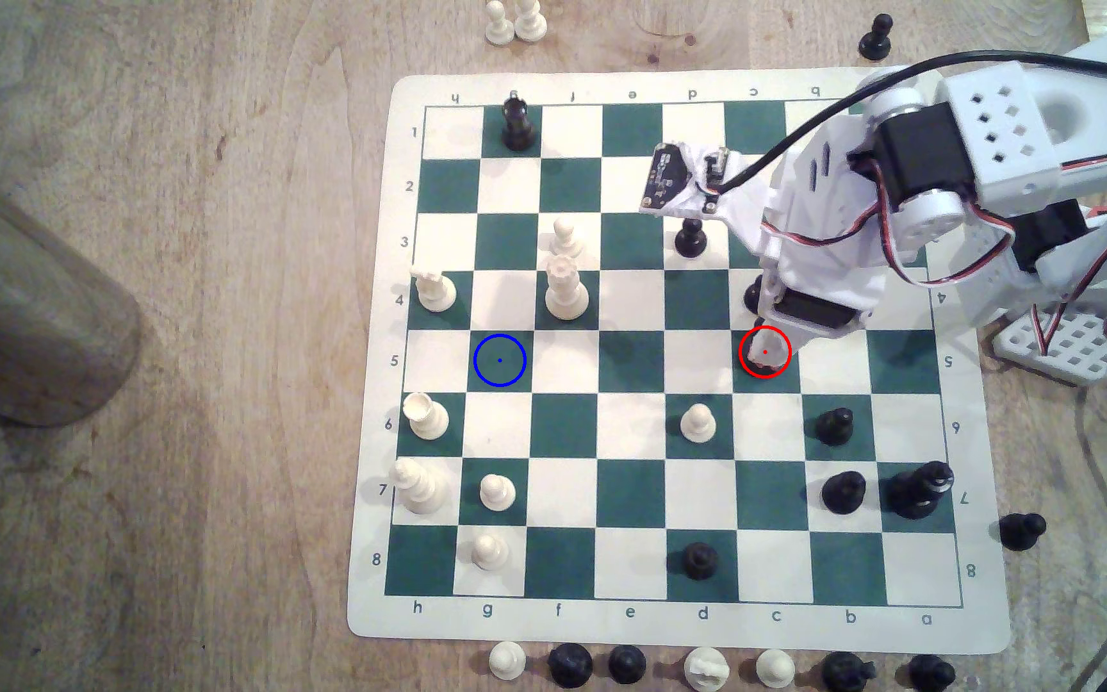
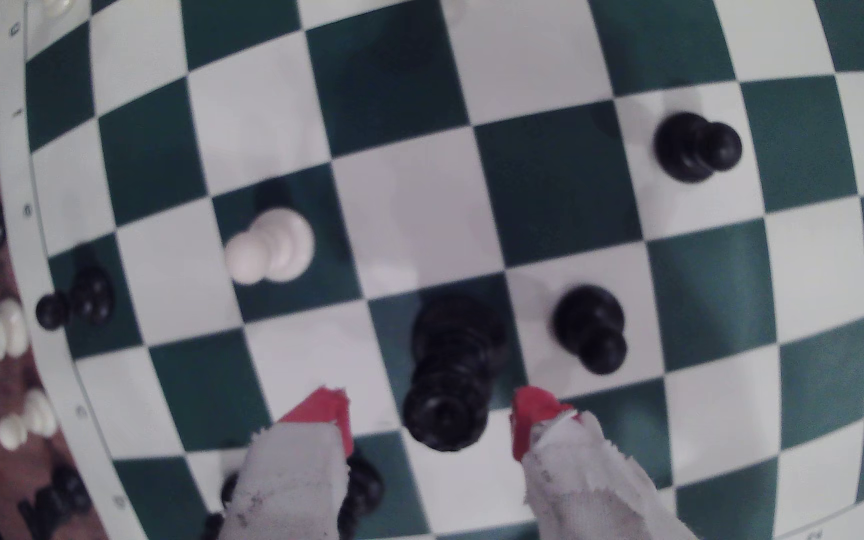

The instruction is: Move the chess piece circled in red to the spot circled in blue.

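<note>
Over the red-ringed green square on row 5 hangs the tool, its red-tipped fingers spread, one on each side of the black queen and not touching it. The queen stands upright on that square, a black pawn just beside it. Well apart along the same row, the blue-ringed square lies bare on the chessboard.
</note>
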### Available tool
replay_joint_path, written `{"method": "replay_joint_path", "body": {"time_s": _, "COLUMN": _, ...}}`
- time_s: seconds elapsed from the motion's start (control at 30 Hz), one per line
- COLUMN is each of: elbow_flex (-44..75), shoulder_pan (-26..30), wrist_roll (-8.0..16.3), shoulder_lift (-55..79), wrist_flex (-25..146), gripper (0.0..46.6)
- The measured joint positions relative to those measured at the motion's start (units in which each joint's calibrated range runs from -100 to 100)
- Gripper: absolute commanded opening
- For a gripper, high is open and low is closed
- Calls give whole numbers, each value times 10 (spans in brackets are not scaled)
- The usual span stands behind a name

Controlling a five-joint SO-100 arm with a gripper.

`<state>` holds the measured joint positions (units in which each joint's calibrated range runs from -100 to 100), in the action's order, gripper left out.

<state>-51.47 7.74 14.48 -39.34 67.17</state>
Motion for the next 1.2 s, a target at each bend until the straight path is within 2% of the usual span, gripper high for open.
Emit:
{"method": "replay_joint_path", "body": {"time_s": 0.63, "elbow_flex": 0, "shoulder_pan": 15, "wrist_roll": 0, "shoulder_lift": 54, "wrist_flex": -20, "gripper": 134}}
{"method": "replay_joint_path", "body": {"time_s": 0.67, "elbow_flex": 0, "shoulder_pan": 15, "wrist_roll": 0, "shoulder_lift": 54, "wrist_flex": -20, "gripper": 128}}
{"method": "replay_joint_path", "body": {"time_s": 0.8, "elbow_flex": 0, "shoulder_pan": 15, "wrist_roll": 0, "shoulder_lift": 54, "wrist_flex": -20, "gripper": 46}}
{"method": "replay_joint_path", "body": {"time_s": 0.9, "elbow_flex": -2, "shoulder_pan": 15, "wrist_roll": 0, "shoulder_lift": 54, "wrist_flex": -20, "gripper": 3}}
{"method": "replay_joint_path", "body": {"time_s": 1.2, "elbow_flex": -10, "shoulder_pan": 16, "wrist_roll": -9, "shoulder_lift": 40, "wrist_flex": 0, "gripper": 2}}
